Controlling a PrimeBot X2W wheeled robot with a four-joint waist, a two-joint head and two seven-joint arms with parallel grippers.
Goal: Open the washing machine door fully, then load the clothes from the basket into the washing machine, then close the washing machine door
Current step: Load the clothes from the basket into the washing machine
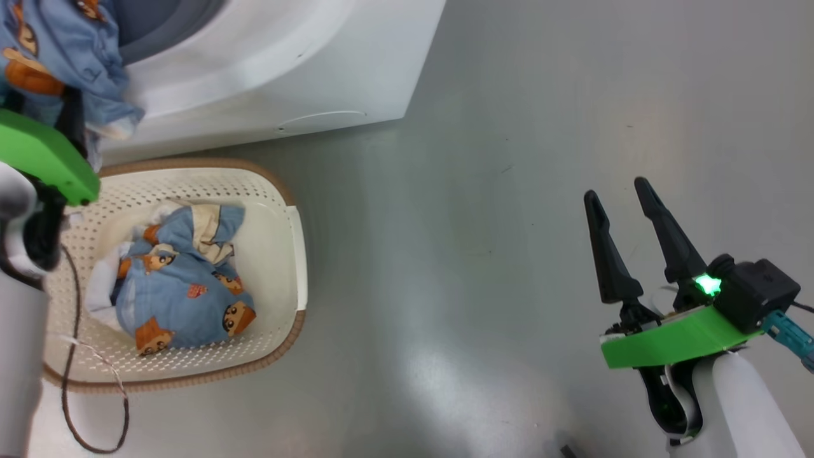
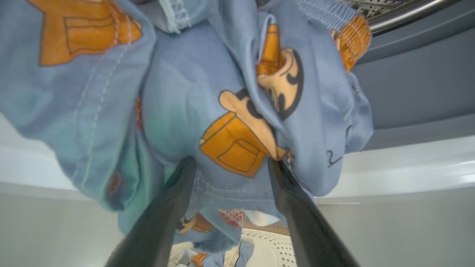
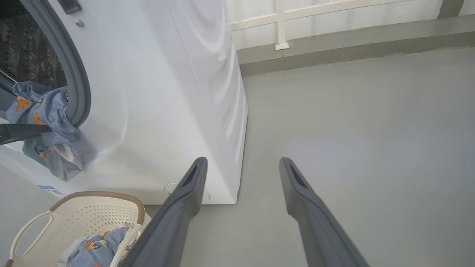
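Note:
A light blue garment (image 1: 63, 57) with orange cartoon animals hangs over the lower lip of the washing machine (image 1: 267, 63) opening. Its fabric bulges between the spread fingers of my left gripper (image 2: 230, 161), which is open with both tips pressed into the cloth. The grey gasket (image 2: 408, 85) and steel drum (image 2: 389, 7) show behind it. More clothes (image 1: 178, 286) lie in the basket (image 1: 296, 254) on the floor before the machine. My right gripper (image 1: 615, 189) hovers open and empty over bare floor, well right of the basket. The washing machine door is out of view.
A dark cable (image 1: 70, 381) trails along the basket's left side. Grey floor (image 1: 477, 254) spreads to the right of the machine. A round cap (image 3: 174, 187) sits low on the machine's front, and a wall base (image 3: 334, 40) runs behind.

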